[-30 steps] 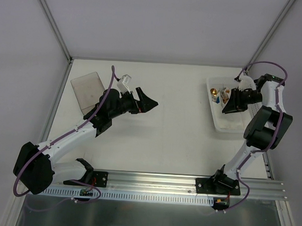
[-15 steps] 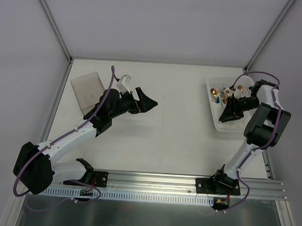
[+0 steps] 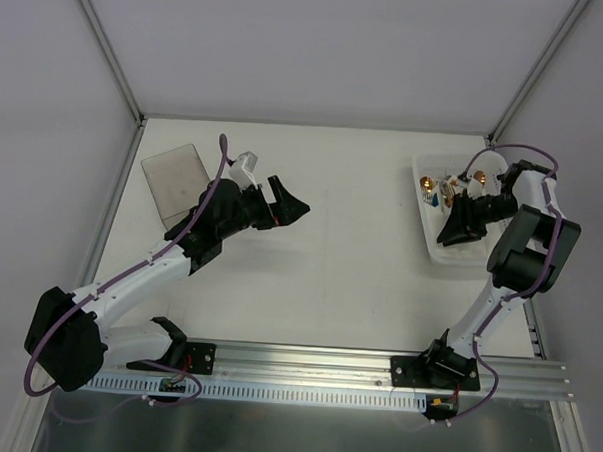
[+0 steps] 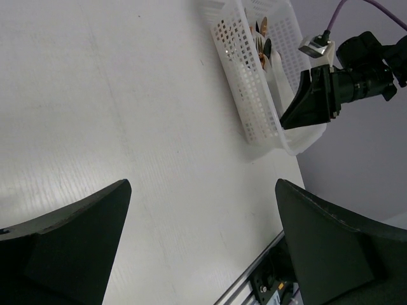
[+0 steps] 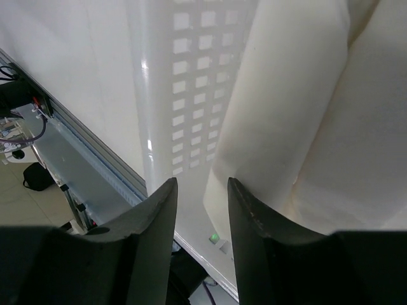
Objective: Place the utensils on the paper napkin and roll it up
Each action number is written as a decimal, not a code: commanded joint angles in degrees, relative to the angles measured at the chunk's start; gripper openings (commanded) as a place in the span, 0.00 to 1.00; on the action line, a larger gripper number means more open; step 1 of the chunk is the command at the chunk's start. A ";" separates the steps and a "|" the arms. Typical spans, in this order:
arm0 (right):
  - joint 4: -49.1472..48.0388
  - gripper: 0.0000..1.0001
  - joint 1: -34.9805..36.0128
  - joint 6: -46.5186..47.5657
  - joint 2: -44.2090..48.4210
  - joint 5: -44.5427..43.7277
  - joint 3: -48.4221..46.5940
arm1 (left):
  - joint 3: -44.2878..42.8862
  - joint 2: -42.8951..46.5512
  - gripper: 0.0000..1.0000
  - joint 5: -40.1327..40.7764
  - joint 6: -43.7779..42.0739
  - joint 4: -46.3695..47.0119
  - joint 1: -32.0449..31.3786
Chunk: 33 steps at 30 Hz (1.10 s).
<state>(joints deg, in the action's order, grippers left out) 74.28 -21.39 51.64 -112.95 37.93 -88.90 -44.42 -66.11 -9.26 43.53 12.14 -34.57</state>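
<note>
My right gripper [image 3: 449, 232] hangs low over the near end of a white perforated basket [image 3: 433, 250] at the right. In the right wrist view its jaws [image 5: 200, 184] are a little apart with nothing between them, beside cream-white rolls [image 5: 299, 95]. Gold-ended cutlery [image 3: 448, 178] and a small blue piece [image 3: 435, 200] lie at the basket's far end. My left gripper [image 3: 292, 204] is wide open and empty above the bare table left of centre; it also shows in the left wrist view [image 4: 202, 187]. No flat white napkin sheet is in view.
A pale grey flat rectangle [image 3: 175, 180] lies at the back left of the table. The basket [image 4: 254, 95] and the right gripper [image 4: 311, 105] show in the left wrist view. A metal rail [image 3: 306, 361] runs along the near edge.
My right gripper moved a little toward the basket's near end and dropped slightly lower. My left gripper shifted slightly left and stays open.
</note>
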 commanded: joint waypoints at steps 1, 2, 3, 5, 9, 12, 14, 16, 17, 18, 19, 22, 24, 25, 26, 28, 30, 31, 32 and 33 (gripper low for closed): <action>4.45 0.41 -0.50 4.51 4.39 6.08 -4.60 | -1.89 2.74 0.99 3.36 -2.65 -2.38 -0.33; 5.08 0.42 -0.50 5.13 6.14 9.75 -6.35 | -2.50 2.82 0.99 3.89 -3.88 -3.60 -0.24; 5.35 0.43 -0.50 5.40 7.12 11.27 -7.15 | -3.81 3.17 0.99 4.50 -4.67 -5.01 -0.15; 5.09 0.51 -0.50 5.41 10.36 15.65 -8.99 | -5.31 3.61 0.99 7.75 -5.99 -10.19 0.20; 3.25 0.76 0.20 1.56 14.75 20.51 -11.02 | -9.18 5.02 0.99 8.90 -10.29 -18.37 2.31; -2.28 0.94 1.69 -4.58 18.80 21.22 -9.37 | -9.19 7.38 0.99 7.85 -11.89 -22.15 5.47; -8.87 0.99 4.75 -8.29 24.16 18.17 -5.33 | -8.75 8.88 0.99 5.67 -12.76 -23.04 8.71; -16.05 0.99 10.01 -12.95 30.29 13.08 0.36 | -8.40 10.99 0.99 4.60 -14.17 -24.44 10.48; -18.79 0.99 12.05 -14.88 32.42 10.87 2.66 | -8.49 11.52 0.99 4.60 -15.91 -25.23 11.01; -21.78 0.99 14.33 -16.73 34.53 8.93 5.12 | -8.75 12.48 0.99 5.03 -16.80 -27.06 11.88; -26.77 0.99 16.53 -19.70 36.46 6.91 7.41 | -8.92 12.84 0.99 5.21 -17.51 -27.95 12.24; -34.87 0.99 29.33 -24.54 42.71 -1.26 17.07 | -8.93 14.51 0.99 8.11 -19.09 -31.11 12.51; -38.32 0.99 33.67 -26.05 46.49 -6.01 25.07 | -7.62 15.30 0.99 8.90 -19.09 -31.83 12.51; -41.64 0.99 35.34 -26.76 47.46 -7.25 27.53 | -7.00 16.00 0.99 8.90 -19.01 -32.44 12.59; -42.72 0.99 38.06 -27.29 48.86 -8.56 29.73 | -6.38 16.44 0.99 8.90 -18.40 -32.62 12.59; -44.40 0.99 40.01 -27.82 49.40 -9.71 33.70 | -4.01 17.76 0.99 10.48 -17.43 -32.80 12.59; -44.75 0.99 42.04 -28.17 50.01 -10.77 35.28 | -1.73 18.64 0.99 11.10 -15.41 -32.80 12.59; -45.53 0.99 42.39 -28.34 50.28 -10.95 36.68 | -1.37 18.56 0.99 10.67 -15.14 -32.80 12.59; -45.98 0.99 42.83 -28.43 50.63 -11.21 37.31 | -1.19 18.56 0.99 9.71 -15.14 -32.97 12.51; -46.24 0.99 42.83 -28.52 51.07 -11.39 37.75 | -0.93 18.64 0.99 9.70 -15.14 -33.06 12.51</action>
